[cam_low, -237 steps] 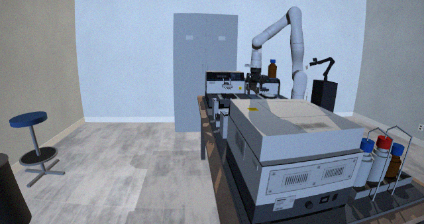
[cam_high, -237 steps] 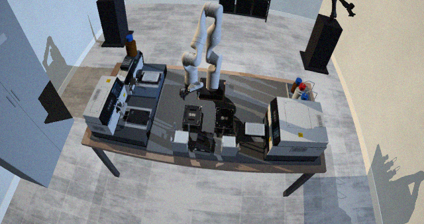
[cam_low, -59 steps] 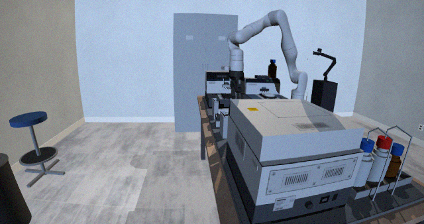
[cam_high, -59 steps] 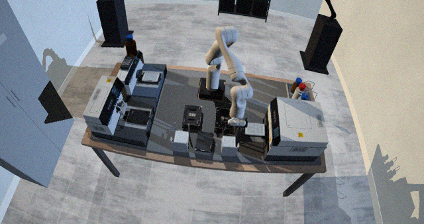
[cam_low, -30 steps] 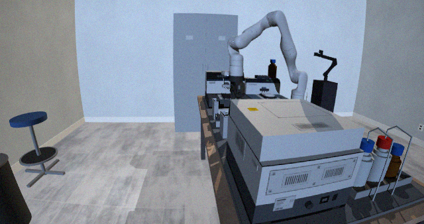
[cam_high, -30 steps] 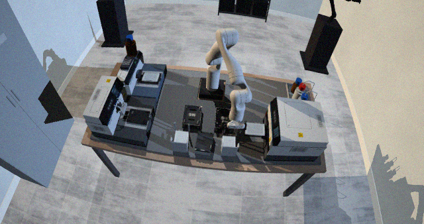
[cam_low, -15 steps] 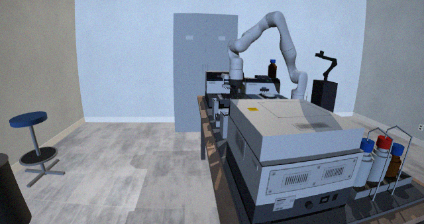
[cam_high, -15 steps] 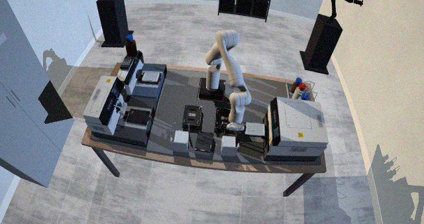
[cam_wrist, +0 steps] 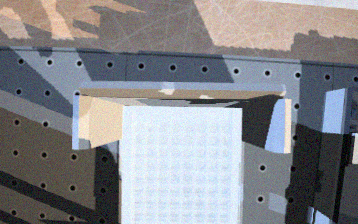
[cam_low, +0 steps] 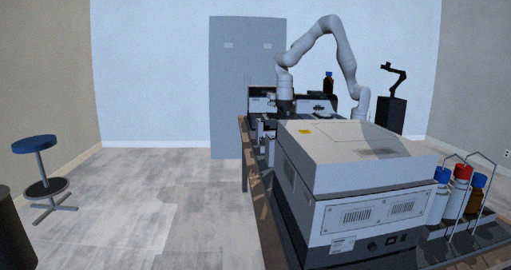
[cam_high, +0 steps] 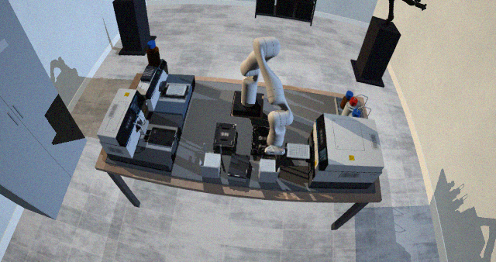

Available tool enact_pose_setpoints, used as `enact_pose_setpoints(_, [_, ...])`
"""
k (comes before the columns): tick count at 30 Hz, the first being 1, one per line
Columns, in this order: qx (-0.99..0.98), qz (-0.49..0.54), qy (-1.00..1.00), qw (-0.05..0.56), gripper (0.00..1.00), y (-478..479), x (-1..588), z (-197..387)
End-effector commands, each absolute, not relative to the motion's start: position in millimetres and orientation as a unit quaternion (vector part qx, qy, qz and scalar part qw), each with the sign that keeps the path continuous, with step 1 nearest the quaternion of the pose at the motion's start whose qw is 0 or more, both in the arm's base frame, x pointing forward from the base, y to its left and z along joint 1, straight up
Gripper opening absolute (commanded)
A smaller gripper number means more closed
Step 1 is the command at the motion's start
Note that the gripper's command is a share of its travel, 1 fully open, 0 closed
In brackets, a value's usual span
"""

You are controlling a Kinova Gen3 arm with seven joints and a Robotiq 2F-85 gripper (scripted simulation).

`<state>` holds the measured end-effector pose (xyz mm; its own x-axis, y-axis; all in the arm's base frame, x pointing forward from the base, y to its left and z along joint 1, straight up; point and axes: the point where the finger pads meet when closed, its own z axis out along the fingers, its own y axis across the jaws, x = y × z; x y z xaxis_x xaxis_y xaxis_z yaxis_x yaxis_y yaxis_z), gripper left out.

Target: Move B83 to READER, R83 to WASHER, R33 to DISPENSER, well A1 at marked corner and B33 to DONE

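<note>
My gripper [cam_high: 273, 150] is open and empty. It hangs low over a white-walled deep stack rack [cam_high: 267, 169] at the table's front, left of the big grey reader housing [cam_high: 346, 147]. In the wrist view I look down into this rack [cam_wrist: 180, 95]; a white well plate [cam_wrist: 181, 165] lies flat inside it, and my fingers are out of the frame. A white plate [cam_high: 298, 150] sits on the tray beside the reader. Another white plate [cam_high: 176, 89] lies on the back-left instrument. No plate lies on the front-left instrument. I cannot read any plate labels.
A second white rack [cam_high: 211, 165] stands at the front, with a dark nest [cam_high: 238, 165] between the two racks. Another dark nest [cam_high: 225, 138] is mid-table. Bottles [cam_high: 350, 104] stand in a wire holder at the back right. A dark bracket [cam_wrist: 330, 165] stands right of the rack.
</note>
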<state>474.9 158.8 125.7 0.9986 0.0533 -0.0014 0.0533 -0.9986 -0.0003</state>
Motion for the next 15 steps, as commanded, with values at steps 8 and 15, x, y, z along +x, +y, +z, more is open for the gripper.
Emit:
enact_pose_setpoints(8, [-1.000, 0.000, -0.027, 0.000, 1.00, 159, 475, 116])
enact_pose_setpoints(15, [-1.000, 0.000, -0.027, 0.000, 1.00, 159, 475, 107])
